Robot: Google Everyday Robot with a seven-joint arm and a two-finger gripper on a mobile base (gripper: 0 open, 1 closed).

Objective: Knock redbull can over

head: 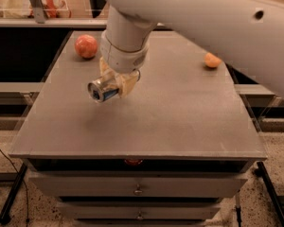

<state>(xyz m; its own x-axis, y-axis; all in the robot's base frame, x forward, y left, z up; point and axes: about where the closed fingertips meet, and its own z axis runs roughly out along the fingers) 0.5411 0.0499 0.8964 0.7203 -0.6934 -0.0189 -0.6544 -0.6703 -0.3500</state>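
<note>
1 robot arm (217,18) w/ 1 gripper (114,85), above the left-centre of the table, clasping 1 redbull can (103,90) held on its side. 2 round fruits at the back: 1 reddish fruit (86,46) left, 1 orange fruit (212,60) right. 1 grey table (180,122). 2 drawers below: upper drawer (85,189), lower drawer (104,213), 1 knob each.

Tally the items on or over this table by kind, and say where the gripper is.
Round fruits: 2 (reddish fruit, orange fruit)
Drink cans: 1 (redbull can, on its side in the gripper above the table's left half)
Total: 3
</note>
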